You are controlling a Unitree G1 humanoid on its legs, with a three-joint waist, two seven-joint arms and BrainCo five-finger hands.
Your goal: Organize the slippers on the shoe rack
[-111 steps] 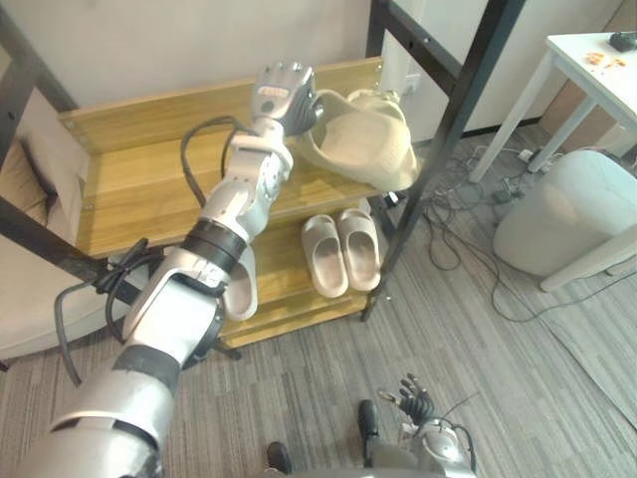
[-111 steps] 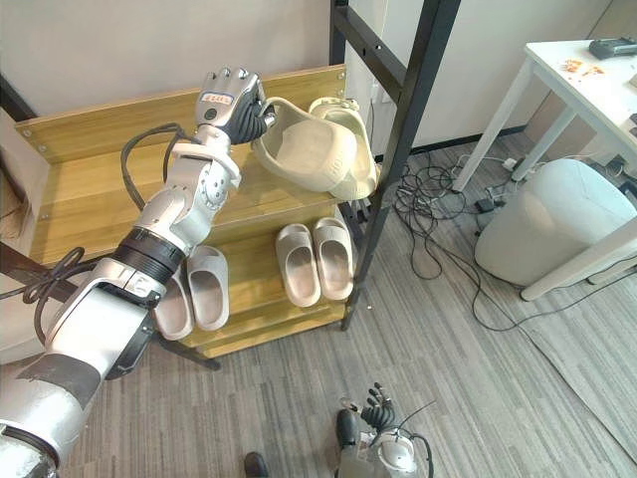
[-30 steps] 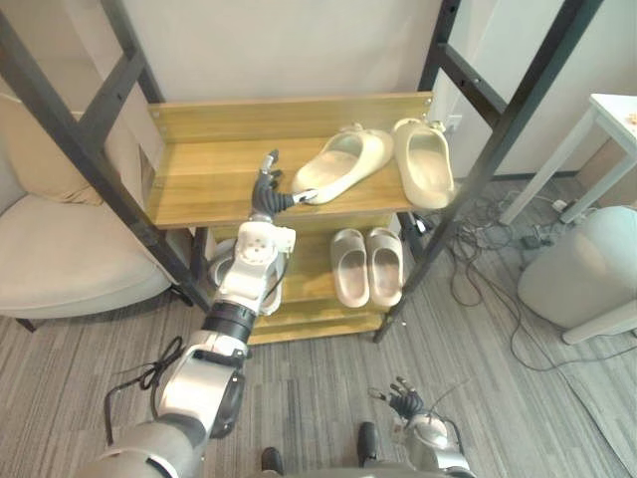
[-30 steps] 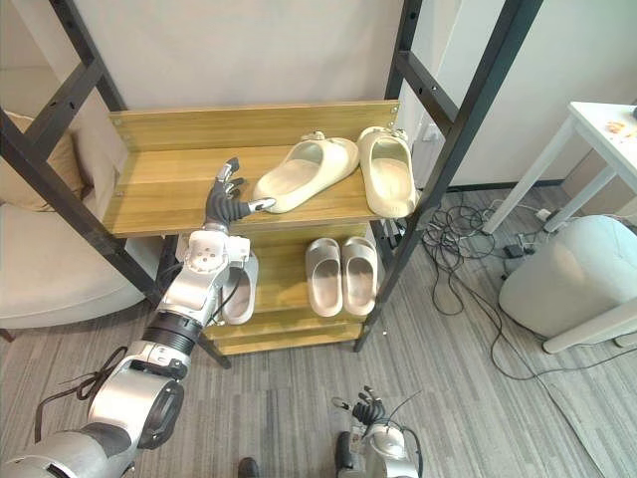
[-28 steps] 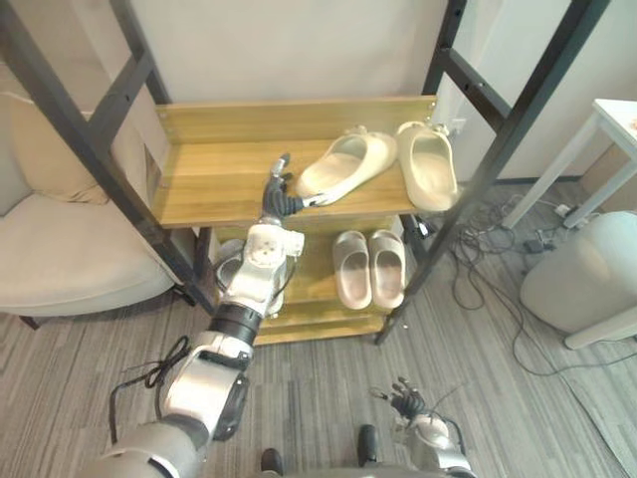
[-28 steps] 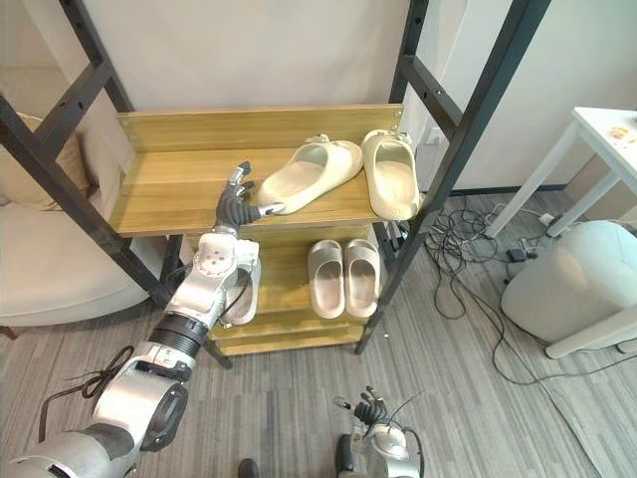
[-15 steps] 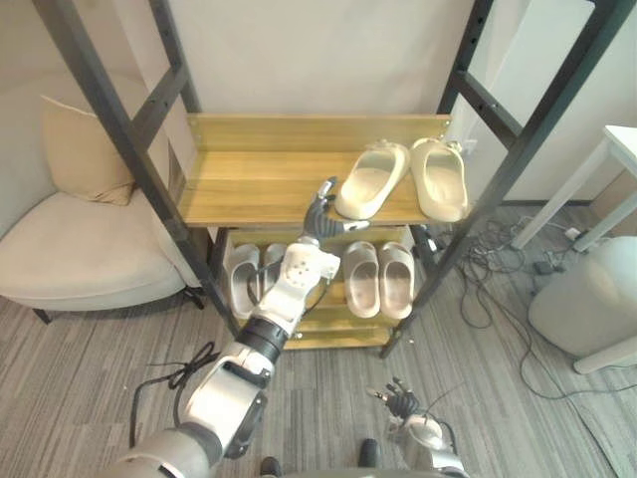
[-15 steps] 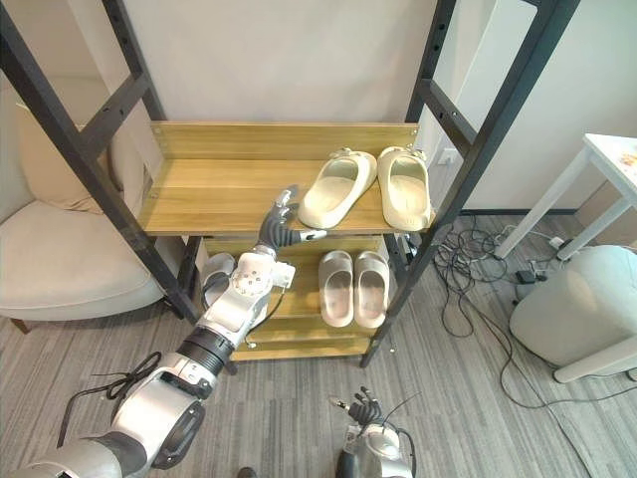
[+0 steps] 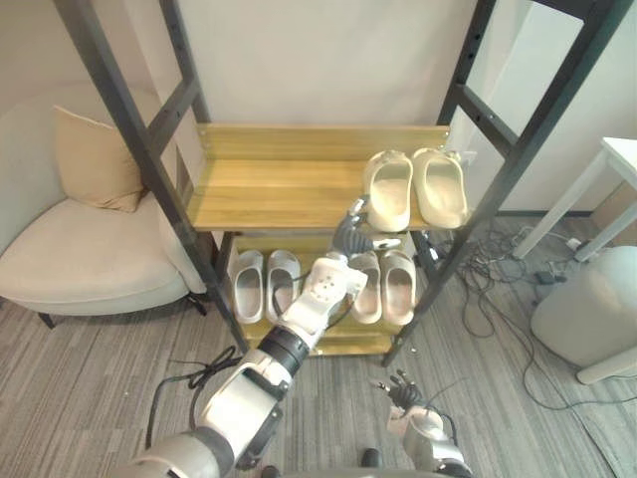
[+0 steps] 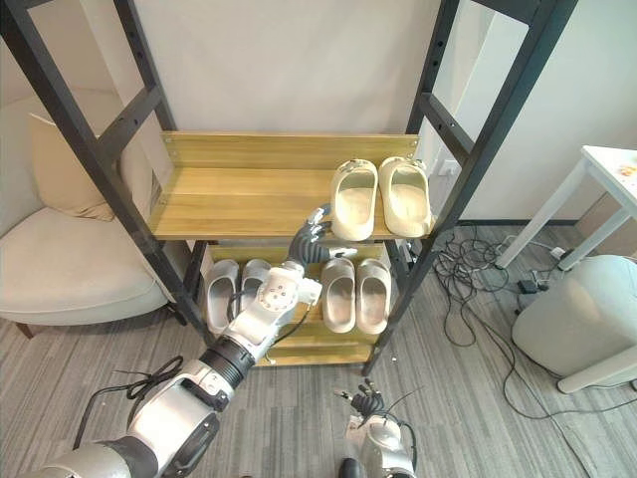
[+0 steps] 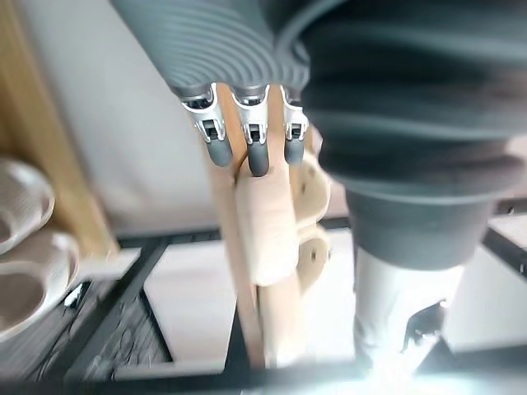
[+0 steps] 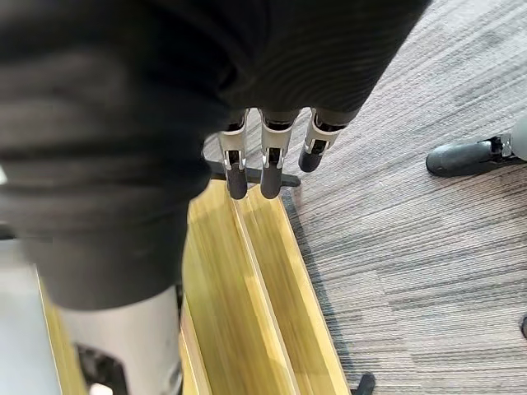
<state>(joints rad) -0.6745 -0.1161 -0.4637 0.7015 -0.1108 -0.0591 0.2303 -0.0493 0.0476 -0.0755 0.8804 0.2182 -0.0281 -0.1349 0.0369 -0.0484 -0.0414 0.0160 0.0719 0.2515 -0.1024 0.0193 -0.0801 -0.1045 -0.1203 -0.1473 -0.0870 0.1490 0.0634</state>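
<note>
At the rack [image 9: 279, 189] front, my left hand [image 9: 348, 234], loose-fingered and empty, sits just below the slippers [image 9: 386, 189]; I'd nudge heels level, gently.

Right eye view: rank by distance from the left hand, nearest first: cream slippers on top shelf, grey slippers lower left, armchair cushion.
1. Cream slippers, top right, beside the left hand.
2. Grey slippers, lower left.
3. Cushion, far left.
</note>
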